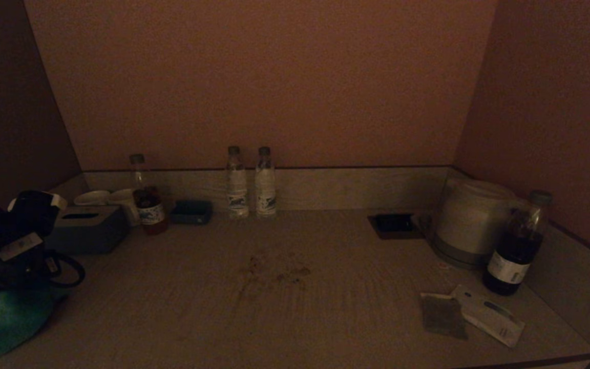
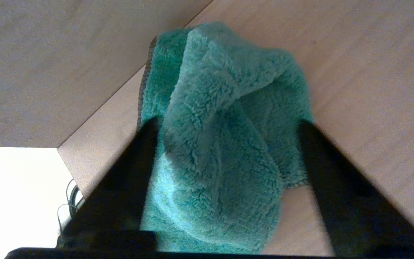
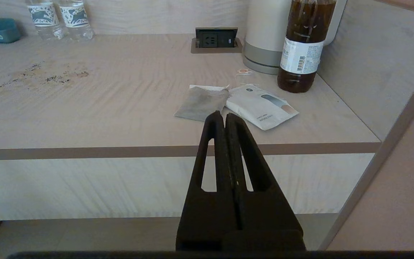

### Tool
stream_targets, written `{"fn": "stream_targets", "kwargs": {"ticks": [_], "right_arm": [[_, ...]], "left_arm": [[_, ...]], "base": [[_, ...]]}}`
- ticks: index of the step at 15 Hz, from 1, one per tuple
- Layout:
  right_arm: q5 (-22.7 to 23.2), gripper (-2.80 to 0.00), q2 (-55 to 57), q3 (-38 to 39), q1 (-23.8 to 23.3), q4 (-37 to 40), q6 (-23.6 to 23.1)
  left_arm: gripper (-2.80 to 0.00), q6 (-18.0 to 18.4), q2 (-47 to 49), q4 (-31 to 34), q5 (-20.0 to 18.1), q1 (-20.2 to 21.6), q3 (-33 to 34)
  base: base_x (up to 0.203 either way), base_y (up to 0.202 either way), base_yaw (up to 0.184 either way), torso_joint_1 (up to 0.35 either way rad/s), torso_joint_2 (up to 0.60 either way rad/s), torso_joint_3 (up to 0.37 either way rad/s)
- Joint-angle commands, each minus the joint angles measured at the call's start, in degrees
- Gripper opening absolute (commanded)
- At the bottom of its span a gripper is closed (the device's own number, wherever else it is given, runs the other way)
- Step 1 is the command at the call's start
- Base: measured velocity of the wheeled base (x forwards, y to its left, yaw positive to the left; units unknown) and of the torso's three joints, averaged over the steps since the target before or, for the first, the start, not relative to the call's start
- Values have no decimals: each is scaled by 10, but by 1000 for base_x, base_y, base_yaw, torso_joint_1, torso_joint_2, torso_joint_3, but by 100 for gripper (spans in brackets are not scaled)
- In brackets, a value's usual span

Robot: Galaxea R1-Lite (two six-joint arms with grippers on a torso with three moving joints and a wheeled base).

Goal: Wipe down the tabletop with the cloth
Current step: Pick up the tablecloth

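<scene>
A pale wood-grain tabletop (image 1: 325, 307) fills a dim alcove walled on three sides, its middle marked by a dark, crumbly stain (image 1: 279, 271). In the head view, the left gripper (image 1: 18, 287) hangs at the table's left front corner with a shaggy green cloth (image 1: 11, 320) lying on the table beneath it; behind it sit a grey tissue box (image 1: 87, 228), white cups (image 1: 105, 199), a dark-liquid bottle (image 1: 146, 200), a small teal tray (image 1: 191, 211) and two clear water bottles (image 1: 251, 184) against the back wall. At right stand a rounded white kettle (image 1: 471, 223), a recessed power socket (image 1: 395, 224), a tall dark bottle (image 1: 518, 246) and two flat paper sachets (image 1: 471, 312). The left wrist view shows the fluffy cloth bunched between the black fingers (image 2: 131, 172), jaws spread wide around its folds on the table. In the right wrist view, the right gripper (image 3: 224, 117) sits off the table's front edge, jaws pressed together with nothing between them, facing the sachets and the stain.
</scene>
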Motion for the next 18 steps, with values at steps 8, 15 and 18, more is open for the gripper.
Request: {"fn": "stream_targets", "kwargs": {"ticks": [8,15,18], "right_arm": [[0,-280,0,0,0,0,0],[0,-280,0,0,0,0,0],[0,-280,0,0,0,0,0]], "left_arm": [[-280,-18,7,1,3,0,-8],[-280,-23,-127,1,-9,-14,-12],[-280,-22,-201,1,-50,-51,-36]], "base": [[0,0,0,0,0,0],[0,0,0,0,0,0],[0,0,0,0,0,0]]}}
